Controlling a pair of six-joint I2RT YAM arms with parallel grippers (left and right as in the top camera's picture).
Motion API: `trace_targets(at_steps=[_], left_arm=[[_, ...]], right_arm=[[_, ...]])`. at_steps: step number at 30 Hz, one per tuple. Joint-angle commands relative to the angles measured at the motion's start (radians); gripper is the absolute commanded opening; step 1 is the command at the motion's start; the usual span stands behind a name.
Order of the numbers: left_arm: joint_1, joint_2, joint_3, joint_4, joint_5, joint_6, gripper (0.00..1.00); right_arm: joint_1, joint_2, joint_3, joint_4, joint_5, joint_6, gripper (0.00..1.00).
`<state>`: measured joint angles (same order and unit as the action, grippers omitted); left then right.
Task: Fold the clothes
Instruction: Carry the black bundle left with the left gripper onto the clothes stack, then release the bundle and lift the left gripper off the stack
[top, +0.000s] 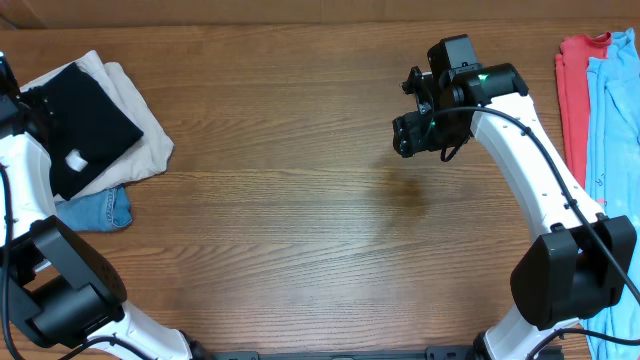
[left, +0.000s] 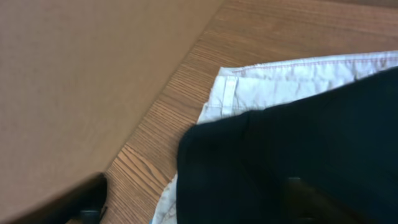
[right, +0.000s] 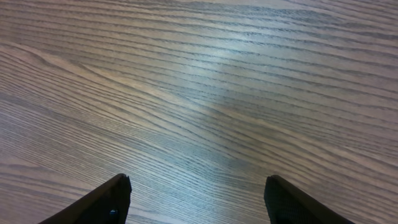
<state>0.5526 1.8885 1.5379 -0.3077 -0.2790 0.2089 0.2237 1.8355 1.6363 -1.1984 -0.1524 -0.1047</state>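
Note:
The clothes, a folded black shirt (top: 85, 125) with a small white tag (top: 75, 158), lie on top of cream trousers (top: 145, 140) at the table's far left. In the left wrist view the black shirt (left: 298, 143) covers the cream trousers (left: 280, 81). My left gripper (left: 199, 202) hovers over the shirt's near corner with its dark fingers (left: 90, 196) spread wide, holding nothing. My right gripper (top: 410, 135) hangs above bare wood at the middle right. Its fingertips (right: 118, 193) stand far apart, so the right gripper (right: 196, 183) is open and empty.
Blue denim jeans (top: 100, 210) stick out from under the stack at the left. A red garment (top: 573, 80) and a light blue one (top: 615, 110) lie at the right edge. A brown wall (left: 81, 81) borders the table beside the stack.

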Motion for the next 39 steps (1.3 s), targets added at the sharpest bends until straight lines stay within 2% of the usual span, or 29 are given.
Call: trace_targets(at_steps=[1, 6, 11, 13, 15, 18, 19, 29, 34, 37, 39], left_arm=[[0.006, 0.011, 0.040, 0.016, -0.051, -0.036, 1.00], [0.005, 0.011, 0.088, -0.069, 0.003, -0.124, 1.00], [-0.017, 0.011, 0.147, -0.208, 0.310, -0.174, 1.00], [-0.036, 0.011, 0.163, -0.258, 0.371, -0.217, 1.00], [-0.072, 0.011, 0.174, -0.305, 0.383, -0.241, 1.00], [-0.153, 0.011, 0.182, -0.373, 0.375, -0.243, 1.00], [-0.185, 0.009, 0.182, -0.392, 0.375, -0.243, 1.00], [-0.582, 0.007, 0.236, -0.577, 0.377, -0.262, 1.00], [-0.716, 0.007, 0.260, -0.622, 0.423, -0.260, 1.00], [-0.752, 0.007, 0.261, -0.661, 0.449, -0.263, 1.00], [-0.757, 0.000, 0.272, -0.762, 0.449, -0.320, 1.00]], right_arm=[[-0.003, -0.007, 0.011, -0.001, 0.002, 0.008, 0.72], [-0.003, -0.007, 0.011, 0.000, 0.002, 0.008, 0.73], [-0.003, -0.007, 0.011, 0.006, 0.002, 0.008, 0.73], [-0.003, -0.007, 0.011, 0.010, 0.002, 0.008, 0.73], [-0.003, -0.007, 0.011, 0.015, 0.002, 0.008, 0.74], [-0.003, -0.007, 0.011, 0.018, 0.001, 0.008, 0.96], [-0.003, -0.007, 0.011, 0.018, -0.002, 0.008, 1.00], [-0.003, -0.007, 0.011, 0.090, -0.009, 0.008, 1.00], [-0.005, -0.007, 0.011, 0.167, -0.005, 0.013, 1.00], [-0.018, -0.007, 0.013, 0.171, -0.004, 0.106, 1.00], [-0.039, -0.017, 0.017, 0.129, -0.005, 0.183, 1.00]])
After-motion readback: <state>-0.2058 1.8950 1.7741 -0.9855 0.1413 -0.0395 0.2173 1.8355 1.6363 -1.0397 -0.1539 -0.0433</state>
